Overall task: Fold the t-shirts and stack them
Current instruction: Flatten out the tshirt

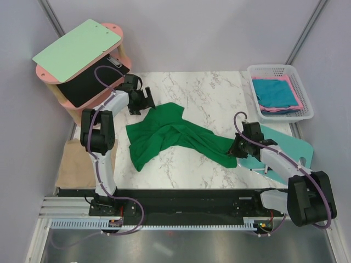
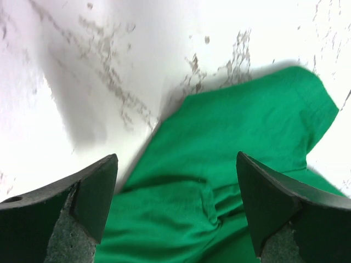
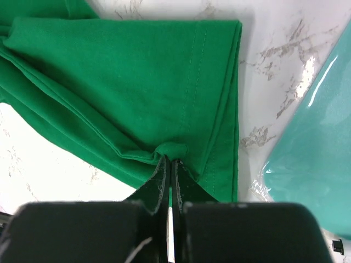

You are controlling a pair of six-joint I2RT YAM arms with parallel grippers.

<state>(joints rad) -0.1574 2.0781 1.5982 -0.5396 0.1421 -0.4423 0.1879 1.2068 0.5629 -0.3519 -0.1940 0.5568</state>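
On the marble tabletop [image 1: 208, 90] the green t-shirt [image 1: 164, 137] lies rumpled, its long axis slanting from far left to near right. The right jaws are clenched on a pinch of hem at the near-right end. The left jaws stand released at the far-left corner, which lies just ahead between them, so that end looks theirs to take.

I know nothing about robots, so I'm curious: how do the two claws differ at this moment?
The left gripper stands wide open; the right gripper is shut. The left gripper holds nothing, the green t-shirt lying below its fingers; the right gripper pinches a bunched bit of that shirt near its hem. Both have dark fingers and work at the same shirt.
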